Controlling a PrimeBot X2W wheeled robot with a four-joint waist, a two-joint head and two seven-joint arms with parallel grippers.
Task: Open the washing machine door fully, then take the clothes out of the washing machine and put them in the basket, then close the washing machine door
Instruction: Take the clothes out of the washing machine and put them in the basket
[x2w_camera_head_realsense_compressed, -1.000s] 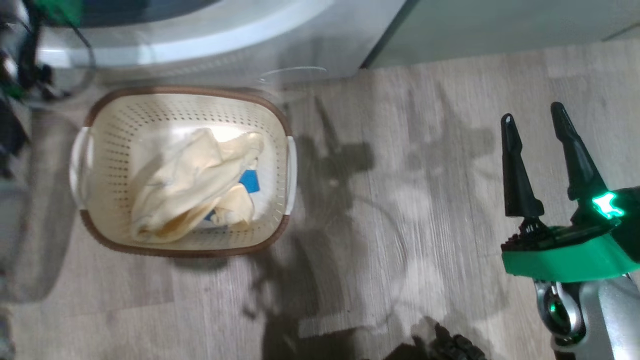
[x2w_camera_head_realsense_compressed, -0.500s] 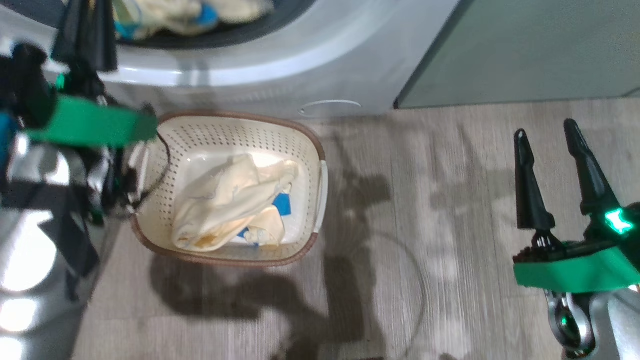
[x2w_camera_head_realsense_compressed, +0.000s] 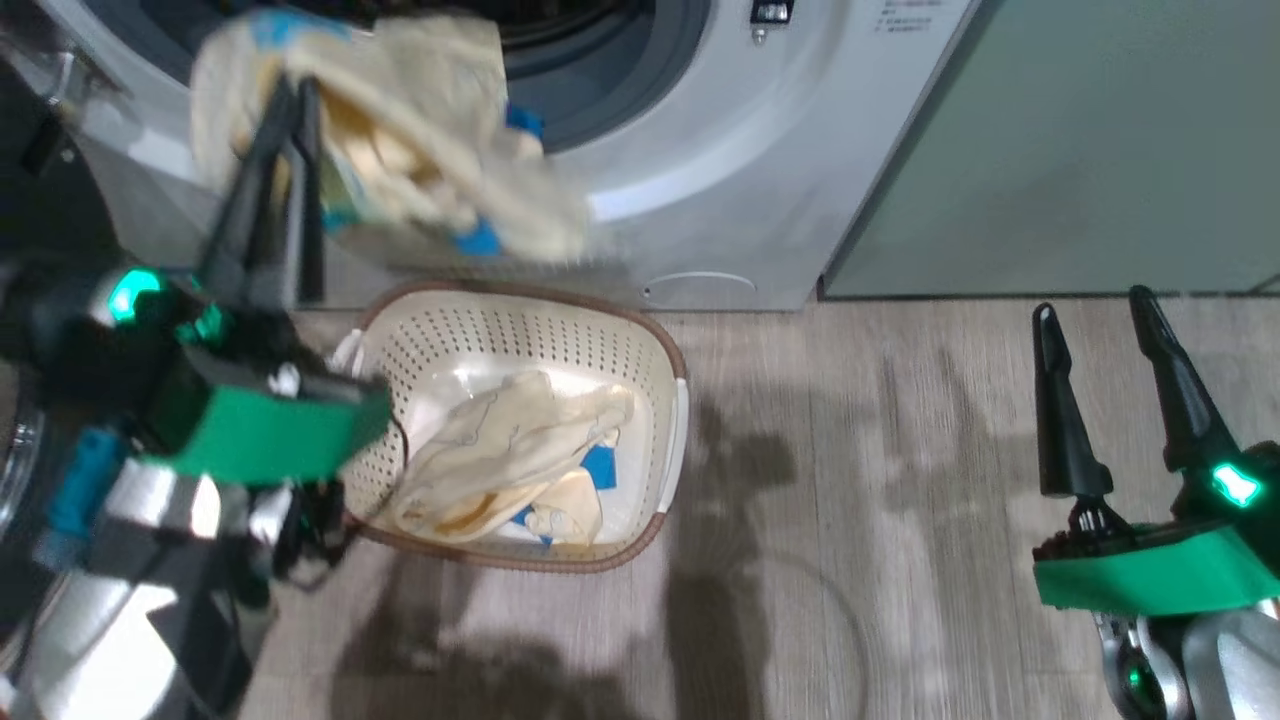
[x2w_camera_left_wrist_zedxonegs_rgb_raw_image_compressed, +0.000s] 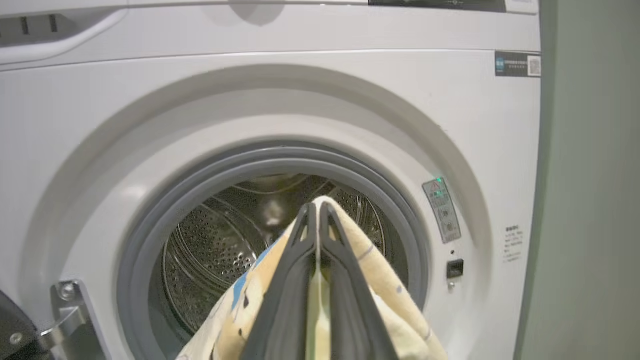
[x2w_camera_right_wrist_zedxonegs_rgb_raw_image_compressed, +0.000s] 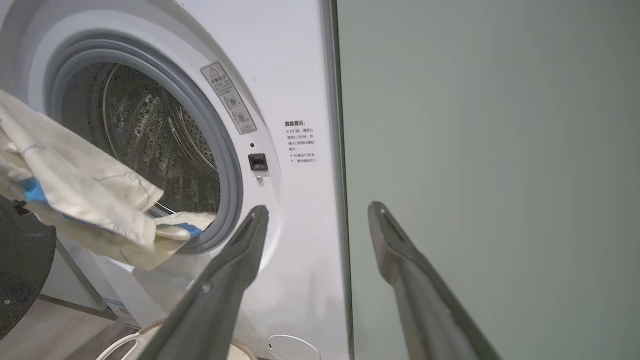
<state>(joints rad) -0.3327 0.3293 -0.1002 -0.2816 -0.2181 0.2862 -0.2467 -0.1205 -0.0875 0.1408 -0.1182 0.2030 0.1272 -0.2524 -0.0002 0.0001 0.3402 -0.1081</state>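
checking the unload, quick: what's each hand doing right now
Left hand: closed on the clothes.
Right hand: open, holding nothing.

Bright, even indoor light, soft dark shadows on the floor (x2w_camera_head_realsense_compressed: 900, 450), motion blur over the clothes (x2w_camera_head_realsense_compressed: 430, 150).

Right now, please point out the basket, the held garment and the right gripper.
basket (x2w_camera_head_realsense_compressed: 520, 335): head view, far perforated wall.
held garment (x2w_camera_head_realsense_compressed: 430, 100): head view, hanging yellow cloth.
right gripper (x2w_camera_head_realsense_compressed: 1091, 303): head view, between fingertips.
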